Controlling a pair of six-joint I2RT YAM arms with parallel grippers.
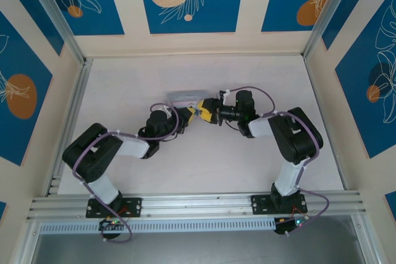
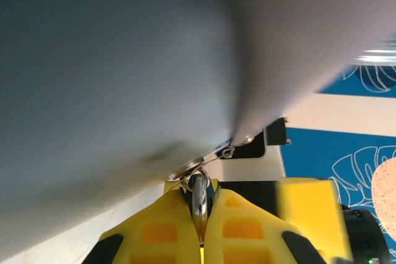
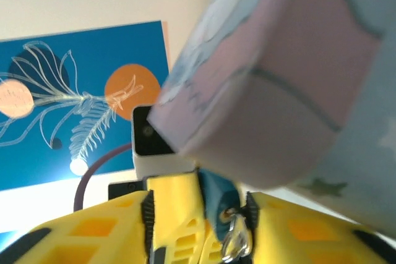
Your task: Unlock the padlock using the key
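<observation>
Inwards bent, left arm [image 1: 102,153] pinches padlock [image 2: 199,197] in its fingers [image 2: 154,233].

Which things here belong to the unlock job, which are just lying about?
Job: padlock, held by its shackle in the left gripper; key, probably the silvery bit under it; right gripper, jaws apart around it.
Also job: pale patterned tin, beyond the grippers; the padlock hangs on its clasp.
Lying about: nothing.

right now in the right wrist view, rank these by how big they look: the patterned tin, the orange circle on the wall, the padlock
1. patterned tin, by far, though it sits right at the lens
2. orange circle and padlock: about alike, and the padlock is partly hidden, so no ranking
</observation>
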